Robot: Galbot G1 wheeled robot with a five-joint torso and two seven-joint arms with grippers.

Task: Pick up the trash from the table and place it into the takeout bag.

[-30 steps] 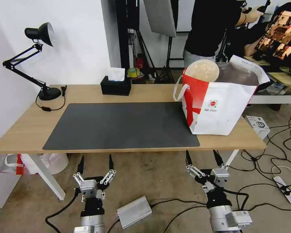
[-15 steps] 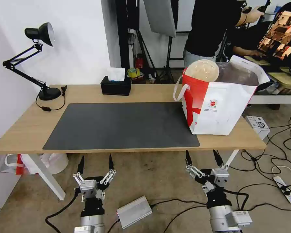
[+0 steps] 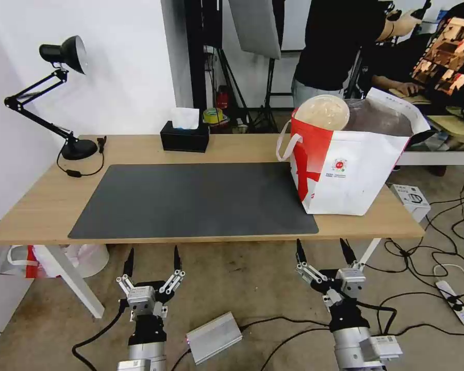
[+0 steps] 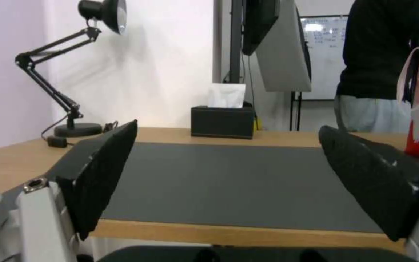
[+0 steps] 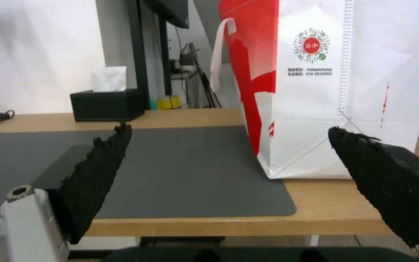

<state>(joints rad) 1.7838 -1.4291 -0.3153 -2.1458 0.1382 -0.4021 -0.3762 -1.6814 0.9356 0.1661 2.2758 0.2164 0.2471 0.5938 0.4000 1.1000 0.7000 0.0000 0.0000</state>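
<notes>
From the head camera I look down on a long light-wood tabletop (image 3: 139, 149) with a large dark grey mat (image 3: 191, 201) across its middle. My left claw (image 3: 151, 256) hangs below the near edge, fingers spread wide and holding nothing. My right claw (image 3: 322, 248) sits the same way further right, also spread and empty.

The takeout bag (image 3: 350, 175), a boxy white-and-red tote with a loop handle, stands upright at the right end of the tabletop, its base partly on the mat's right edge. A beige pulp bowl (image 3: 322, 111) pokes out of its open top on the left side. Beside the bowl something greyish fills the mouth; I think it is the bag's lining, but I cannot be sure from this angle. I see no loose trash on the mat, so I judge the collecting nearly or fully done.

The pulp bowl looks light, stiff and a little crushable, so I would grip it gently by the rim. The bag is soft-sided and could tip or slide if nudged.

A black tissue box (image 3: 184, 135) and a black desk lamp (image 3: 62, 93) stand along the far edge.
</notes>
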